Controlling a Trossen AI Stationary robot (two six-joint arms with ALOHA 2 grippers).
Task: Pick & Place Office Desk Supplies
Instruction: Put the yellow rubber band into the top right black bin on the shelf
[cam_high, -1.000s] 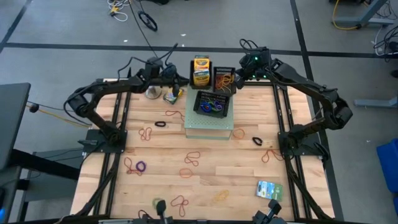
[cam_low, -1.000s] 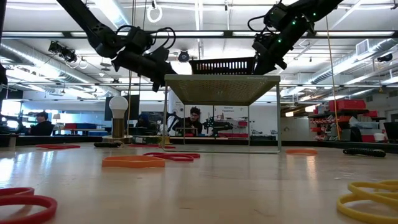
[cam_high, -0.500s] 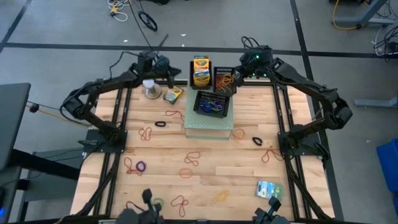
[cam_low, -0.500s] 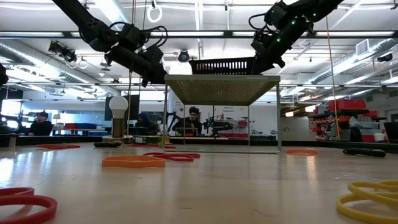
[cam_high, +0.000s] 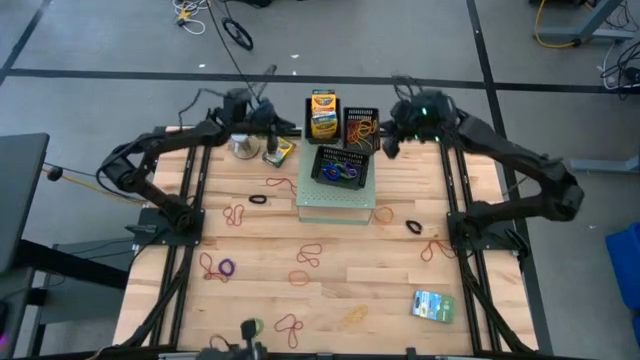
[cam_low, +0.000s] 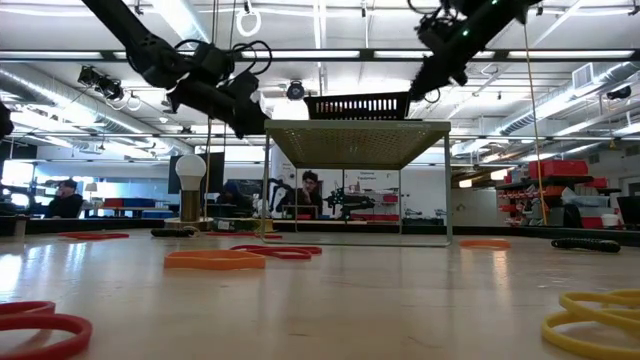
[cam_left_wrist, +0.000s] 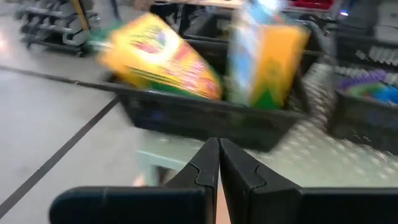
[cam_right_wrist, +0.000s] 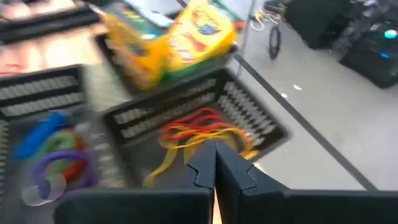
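Note:
Yellow crayon boxes (cam_high: 322, 112) stand in a black basket (cam_left_wrist: 205, 115) on the green-white riser (cam_high: 335, 205) at the table's far side. Another crayon box (cam_high: 278, 152) lies on the table beside it. Orange and red rubber bands (cam_right_wrist: 199, 134) fill a second basket (cam_high: 360, 128); blue and purple bands (cam_high: 342, 172) fill a third. My left gripper (cam_left_wrist: 218, 163) hangs shut and empty in the air, left of the crayon basket. My right gripper (cam_right_wrist: 214, 163) hangs shut and empty above the right side of the band basket. A green-blue packet (cam_high: 432, 305) lies near the table's front right.
A white ball on a round base (cam_high: 243, 145) stands left of the loose crayon box. Loose rubber bands (cam_high: 308, 255) are scattered over the wooden table, among them a black one (cam_high: 258, 199) and a purple one (cam_high: 228, 268). People sit in the room behind.
My right gripper has risen a little. My left gripper has barely moved.

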